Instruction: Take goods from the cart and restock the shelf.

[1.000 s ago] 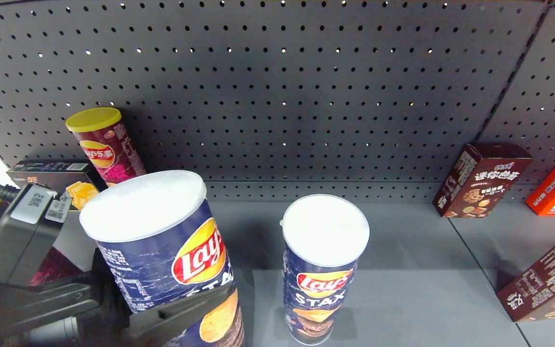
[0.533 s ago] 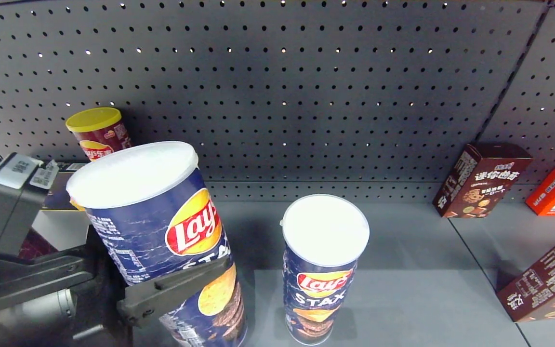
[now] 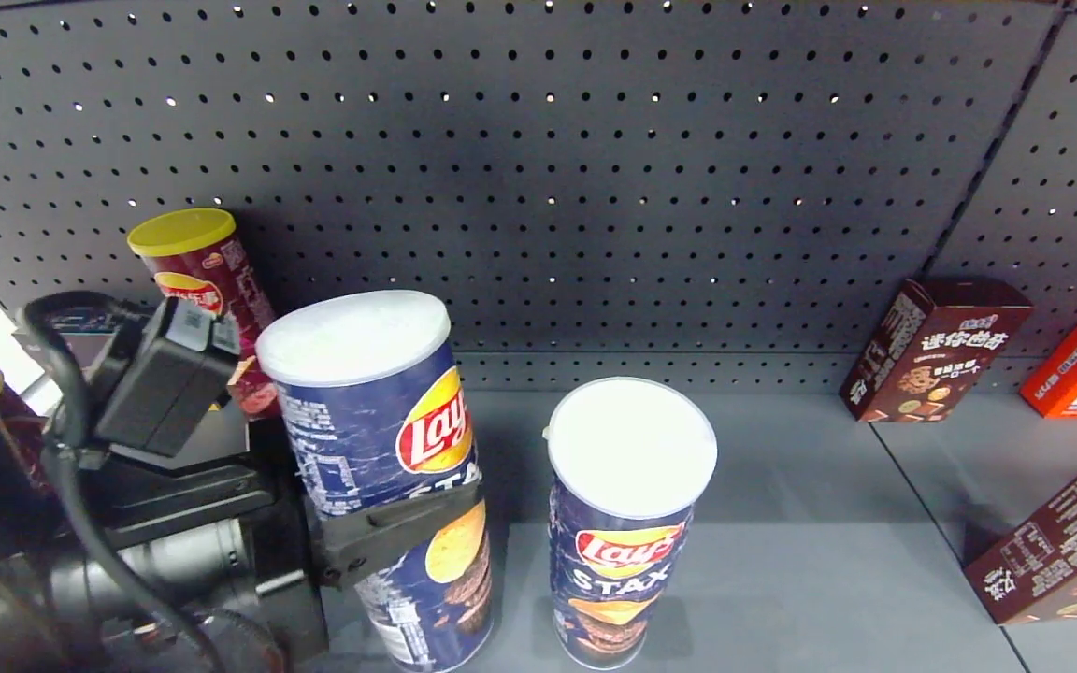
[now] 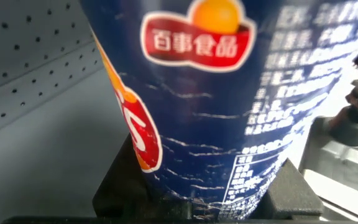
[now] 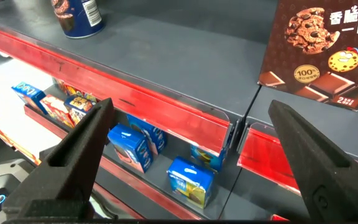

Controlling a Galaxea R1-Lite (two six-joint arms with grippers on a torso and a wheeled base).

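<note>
- Two blue cans: my left pincer (image 3: 394, 528) clamps the held can (image 3: 375, 411) around its middle, upright, just left of the standing can (image 3: 627, 523) on the shelf (image 3: 782, 561).
- My right pincer (image 5: 191, 112) is wide apart, holding nothing, near the red rail (image 5: 135, 93).

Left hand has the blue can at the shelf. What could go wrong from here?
1. The blue can in the left hand is close beside the standing can; a sideways nudge could knock that one over.
2. The red can stands just behind the left wrist, so swinging out could bump it.
3. Whether the blue can's base touches the shelf is unclear; letting go early could drop it.
</note>
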